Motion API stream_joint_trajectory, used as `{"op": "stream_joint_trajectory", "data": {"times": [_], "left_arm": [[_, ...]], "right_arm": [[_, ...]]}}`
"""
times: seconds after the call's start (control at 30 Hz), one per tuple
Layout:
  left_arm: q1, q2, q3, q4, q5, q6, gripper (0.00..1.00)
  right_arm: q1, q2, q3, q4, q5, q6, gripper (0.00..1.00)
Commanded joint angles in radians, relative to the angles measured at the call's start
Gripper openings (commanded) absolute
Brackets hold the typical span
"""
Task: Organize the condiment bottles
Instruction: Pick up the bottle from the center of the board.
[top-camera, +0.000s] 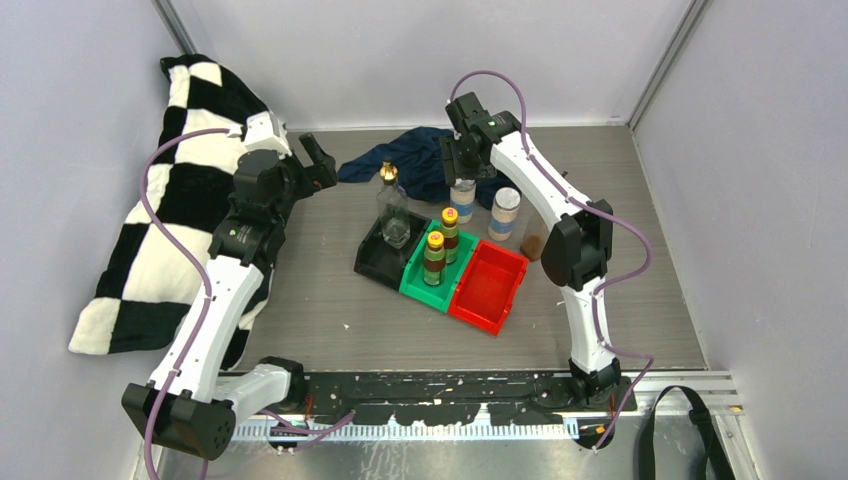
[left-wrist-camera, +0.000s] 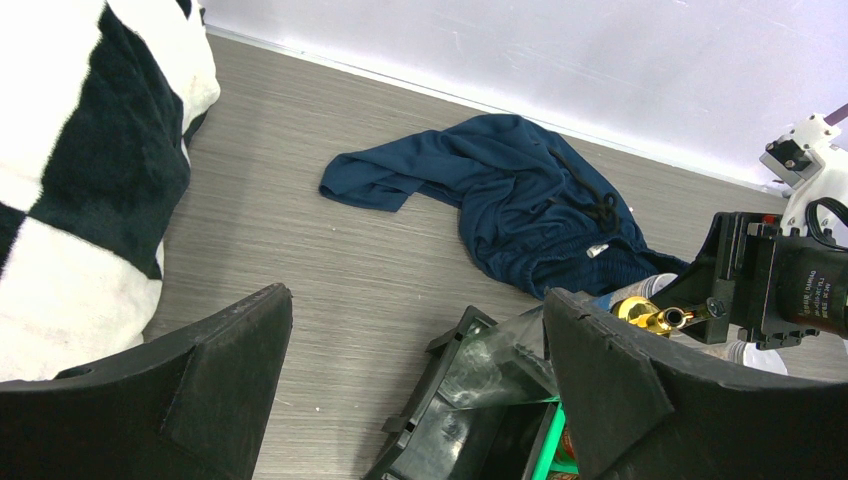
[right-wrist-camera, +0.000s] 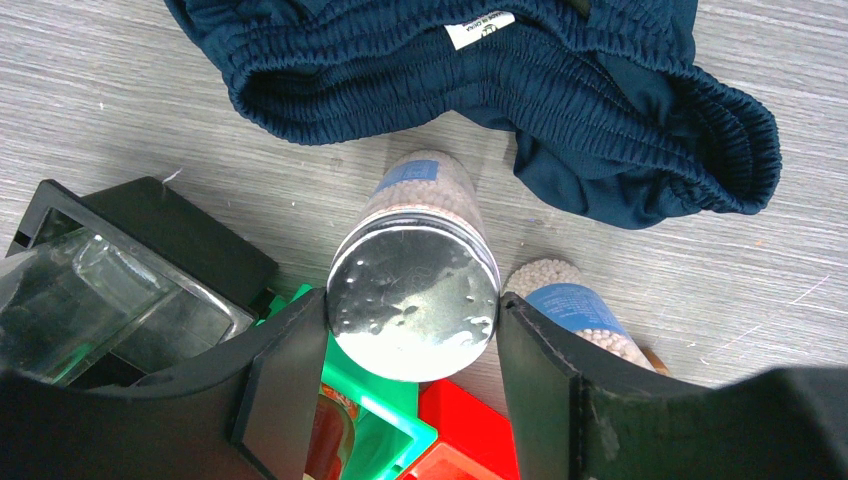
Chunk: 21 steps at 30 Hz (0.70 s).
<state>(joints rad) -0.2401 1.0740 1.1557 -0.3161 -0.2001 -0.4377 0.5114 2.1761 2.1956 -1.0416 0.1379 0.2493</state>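
My right gripper (top-camera: 460, 172) is shut on the silver-white cap of a cylindrical jar (right-wrist-camera: 413, 305) that stands on the table just behind the green bin (top-camera: 425, 285). A second white-capped jar (top-camera: 507, 212) stands right of it, also seen in the right wrist view (right-wrist-camera: 570, 305). Two dark yellow-capped bottles (top-camera: 450, 232) (top-camera: 434, 257) stand in the green bin. A clear glass bottle with a gold pourer (top-camera: 393, 210) stands in the black bin (top-camera: 375, 262). A second glass bottle, with brown contents, is right of the white-capped jars, by my right arm. My left gripper (top-camera: 318, 160) is open and empty, left of the black bin (left-wrist-camera: 440, 400).
A red bin (top-camera: 490, 290) sits right of the green one, with nothing in it. A dark blue garment (top-camera: 410, 160) lies at the back behind the bins. A black-and-white checkered blanket (top-camera: 170, 200) covers the left side. Walls enclose the table.
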Motion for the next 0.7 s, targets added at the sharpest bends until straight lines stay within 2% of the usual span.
{"op": "stream_joint_trajectory", "data": {"times": [0.0, 0.13, 0.67], "left_arm": [[-0.003, -0.005, 0.001, 0.02, 0.004, 0.001, 0.96], [-0.003, -0.005, 0.001, 0.02, 0.004, 0.001, 0.96], [-0.003, -0.004, -0.004, 0.02, 0.002, -0.001, 0.96]], "right_arm": [[0.006, -0.022, 0.014, 0.016, 0.008, 0.004, 0.16], [0.006, -0.035, 0.012, 0.021, 0.02, 0.003, 0.02], [0.006, -0.083, 0.027, 0.022, 0.036, 0.001, 0.01]]}}
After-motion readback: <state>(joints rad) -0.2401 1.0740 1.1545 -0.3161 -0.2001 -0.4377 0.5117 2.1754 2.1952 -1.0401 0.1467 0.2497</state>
